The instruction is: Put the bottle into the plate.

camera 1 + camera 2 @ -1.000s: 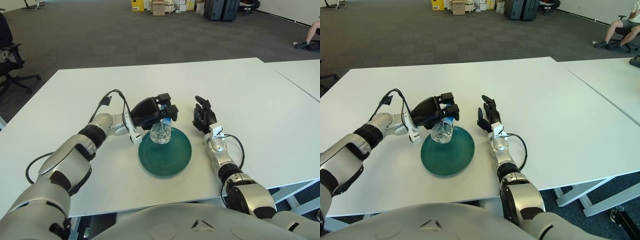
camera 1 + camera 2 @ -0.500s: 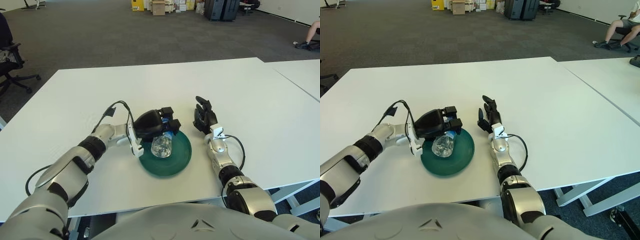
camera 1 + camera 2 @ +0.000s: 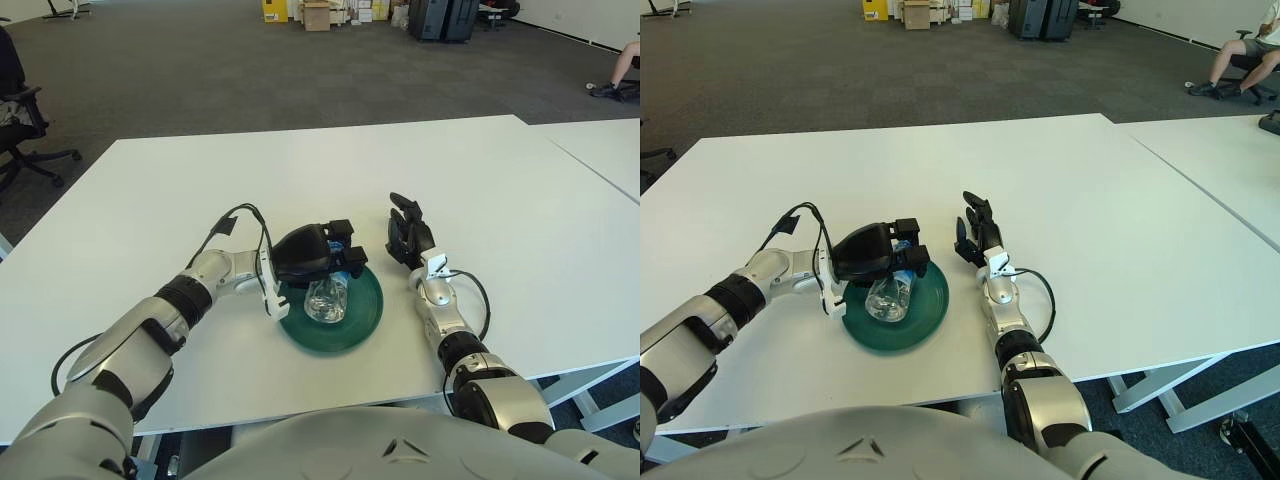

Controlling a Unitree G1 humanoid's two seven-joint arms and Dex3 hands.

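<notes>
An open office: grey carpet (image 3: 200, 70), white tables (image 3: 480, 180), a swivel chair (image 3: 20, 120).

Silver-grey arm shells with black bands at the joints. Black three-fingered left hand (image 3: 318, 253) and right hand (image 3: 407, 232), each on a white wrist block. Thin black cable looping off the left forearm (image 3: 205, 275); another curling beside the right forearm (image 3: 440, 318). Rounded grey torso shell along the bottom edge.

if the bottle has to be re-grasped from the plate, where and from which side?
Probably mid-body, from above. The bottle sits tipped in the green plate, cap end toward the far rim under the left hand gripping it. The plate's raised rim blocks low side approaches. The right hand shows beside the plate's right edge.
</notes>
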